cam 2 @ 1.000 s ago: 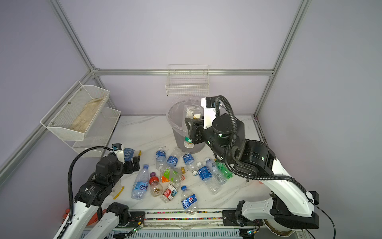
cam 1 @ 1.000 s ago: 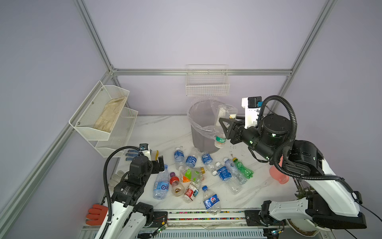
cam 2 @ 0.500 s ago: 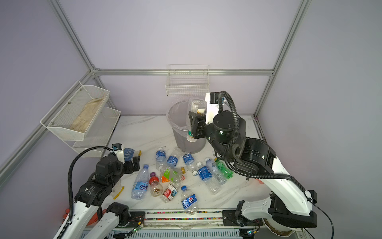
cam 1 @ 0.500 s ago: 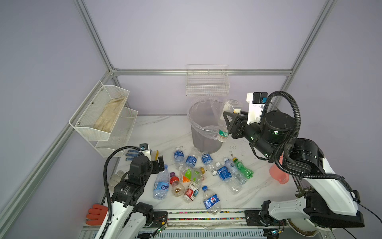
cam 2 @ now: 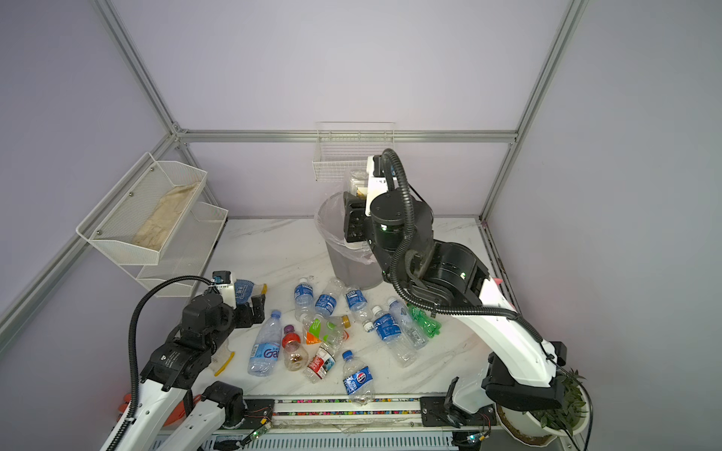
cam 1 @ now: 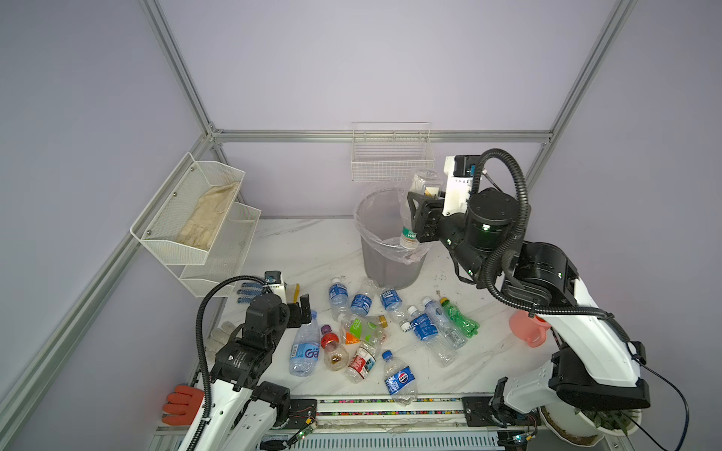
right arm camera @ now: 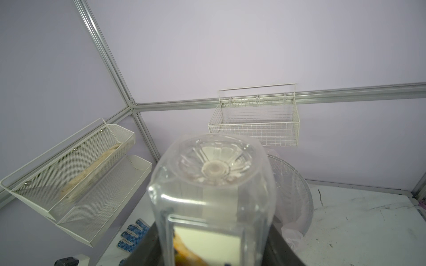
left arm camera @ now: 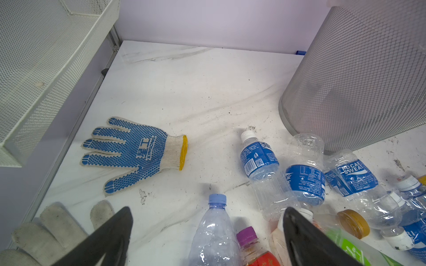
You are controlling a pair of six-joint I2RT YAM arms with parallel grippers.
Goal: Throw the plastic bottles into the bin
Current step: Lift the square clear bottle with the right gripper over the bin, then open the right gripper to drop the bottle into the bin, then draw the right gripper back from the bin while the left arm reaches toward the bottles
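The right end effector (cam 1: 421, 216) gripped one clear bottle (cam 1: 423, 182) cap-down, over the rim of the bin (cam 1: 390, 269). The left end effector (cam 1: 301, 312) stood wide open, empty, low beside the other bottles (cam 1: 424, 327) lying on the surface (cam 1: 297, 250).

"POCA… SWEAT" on blue-labelled bottle (left arm camera: 353, 175), Pepsi logo on front bottle (cam 1: 399, 380)

bin (left arm camera: 359, 69): metal mesh | bottle (right arm camera: 212, 195): clear glossy plastic | glove (left arm camera: 136, 147): knitted cloth
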